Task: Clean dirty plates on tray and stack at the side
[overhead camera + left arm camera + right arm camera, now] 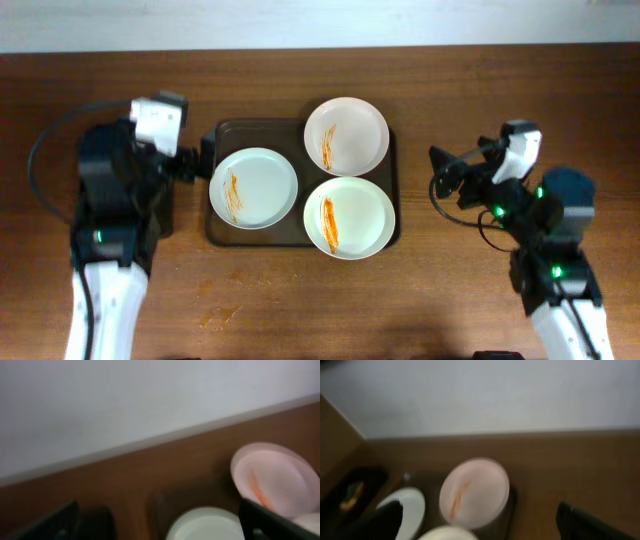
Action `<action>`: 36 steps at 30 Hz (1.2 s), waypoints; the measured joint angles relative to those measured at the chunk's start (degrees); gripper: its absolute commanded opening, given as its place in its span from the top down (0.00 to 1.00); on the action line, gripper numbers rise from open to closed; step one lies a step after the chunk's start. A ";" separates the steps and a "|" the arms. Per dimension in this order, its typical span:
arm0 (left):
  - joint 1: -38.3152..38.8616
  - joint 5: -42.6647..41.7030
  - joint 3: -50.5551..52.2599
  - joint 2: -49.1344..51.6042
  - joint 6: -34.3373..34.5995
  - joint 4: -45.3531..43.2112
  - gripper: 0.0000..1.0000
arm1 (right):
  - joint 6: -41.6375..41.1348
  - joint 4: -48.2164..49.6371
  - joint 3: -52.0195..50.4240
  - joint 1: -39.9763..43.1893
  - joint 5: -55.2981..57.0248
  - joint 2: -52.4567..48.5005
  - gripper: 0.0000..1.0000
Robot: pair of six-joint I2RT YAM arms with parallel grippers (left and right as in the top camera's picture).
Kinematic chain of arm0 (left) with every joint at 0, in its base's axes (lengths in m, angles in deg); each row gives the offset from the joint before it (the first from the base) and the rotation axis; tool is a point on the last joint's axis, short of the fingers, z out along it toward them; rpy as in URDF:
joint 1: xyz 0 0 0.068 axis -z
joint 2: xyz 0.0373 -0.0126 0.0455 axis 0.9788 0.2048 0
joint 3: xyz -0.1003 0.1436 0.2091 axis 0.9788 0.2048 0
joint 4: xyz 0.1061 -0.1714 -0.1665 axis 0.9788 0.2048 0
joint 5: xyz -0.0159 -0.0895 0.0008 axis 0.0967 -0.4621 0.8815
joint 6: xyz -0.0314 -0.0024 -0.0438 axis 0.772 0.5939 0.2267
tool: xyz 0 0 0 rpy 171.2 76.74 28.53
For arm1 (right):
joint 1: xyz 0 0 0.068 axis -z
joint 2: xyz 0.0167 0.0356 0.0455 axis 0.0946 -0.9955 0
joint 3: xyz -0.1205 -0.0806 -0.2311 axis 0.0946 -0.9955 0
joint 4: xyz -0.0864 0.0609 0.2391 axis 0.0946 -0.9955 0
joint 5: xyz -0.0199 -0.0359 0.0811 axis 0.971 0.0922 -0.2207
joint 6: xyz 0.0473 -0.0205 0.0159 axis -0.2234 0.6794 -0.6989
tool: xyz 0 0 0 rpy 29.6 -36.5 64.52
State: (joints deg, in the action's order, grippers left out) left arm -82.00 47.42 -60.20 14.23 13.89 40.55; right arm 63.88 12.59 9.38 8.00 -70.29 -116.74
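The brown tray [262, 238] lies at the table's middle with three white plates on it, each streaked with orange-red sauce: one at the left [253, 187], one at the far right [346, 135], one at the near right [349, 217]. My left gripper [195, 160] hovers at the tray's left edge, open and empty; its wrist view [160, 527] shows the left plate [205, 525] between the fingers and the far plate [275, 477] beyond. My right gripper [445, 172] is open and empty, right of the tray and apart from it. Its wrist view [480, 525] shows the far plate [475, 491].
A small black tray [355, 490] holding something orange and green shows past the brown tray in the right wrist view; in the overhead view my left arm covers it. A pale stain [220, 318] marks the wood near the front. A white wall runs behind the table.
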 measured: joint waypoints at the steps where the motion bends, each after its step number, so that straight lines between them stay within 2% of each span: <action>1: -0.07 -1.20 -6.19 5.07 0.00 4.61 0.01 | 0.39 -6.29 5.07 0.00 -0.76 -4.20 0.02; 6: -0.07 -5.01 -39.06 29.64 -1.86 37.73 0.01 | 3.08 -31.67 29.53 0.00 -1.66 -23.17 0.02; 8: -0.04 -5.46 -43.76 34.47 -2.12 41.57 0.01 | 3.52 -32.89 34.47 0.00 -1.66 -28.02 0.02; 10: -0.04 -5.95 -44.09 34.97 -2.10 45.70 0.01 | 2.60 -30.67 34.62 0.00 -2.10 -29.75 0.02; 12: -0.04 -9.81 -44.28 34.97 -2.10 48.74 0.01 | 1.29 -28.94 34.64 -1.05 -2.12 -30.80 0.01; 14: 0.02 -12.57 -44.28 34.97 -2.03 48.87 0.02 | -1.11 -28.96 34.95 -7.19 1.31 -31.78 0.01; 15: 0.00 -12.11 -44.28 34.97 -0.63 48.30 0.02 | -2.40 -28.94 36.11 -13.11 3.72 -34.01 0.04; 17: 0.11 -0.50 -44.30 34.99 9.84 46.71 0.02 | -4.31 -30.67 40.24 -20.50 6.99 -39.08 0.12; 19: 0.02 11.54 -44.35 34.99 16.52 46.75 0.02 | -6.60 -31.28 49.70 -27.41 11.04 -48.33 0.30; 21: -0.76 18.47 -44.39 34.99 21.00 47.08 0.04 | -9.33 -30.95 53.59 -33.11 15.17 -54.99 0.45; 22: -1.88 20.09 -44.41 35.17 22.38 47.25 0.06 | -10.62 -30.51 53.64 -35.19 16.39 -57.42 0.47; 26: -9.38 22.95 -44.61 39.93 25.05 49.27 0.07 | -13.49 -28.37 53.68 -39.54 18.32 -64.89 0.51; 30: -9.77 23.21 -44.61 43.78 25.20 49.33 0.06 | -14.14 -27.96 53.68 -39.91 19.21 -68.26 0.52; 36: -9.77 23.61 -44.61 46.56 25.20 48.92 0.06 | -17.07 -29.55 53.72 -39.89 19.63 -71.95 0.62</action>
State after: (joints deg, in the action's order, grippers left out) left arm -91.77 71.03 -104.81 60.78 39.09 89.46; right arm 46.81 -16.96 63.10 -31.89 -50.66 -188.70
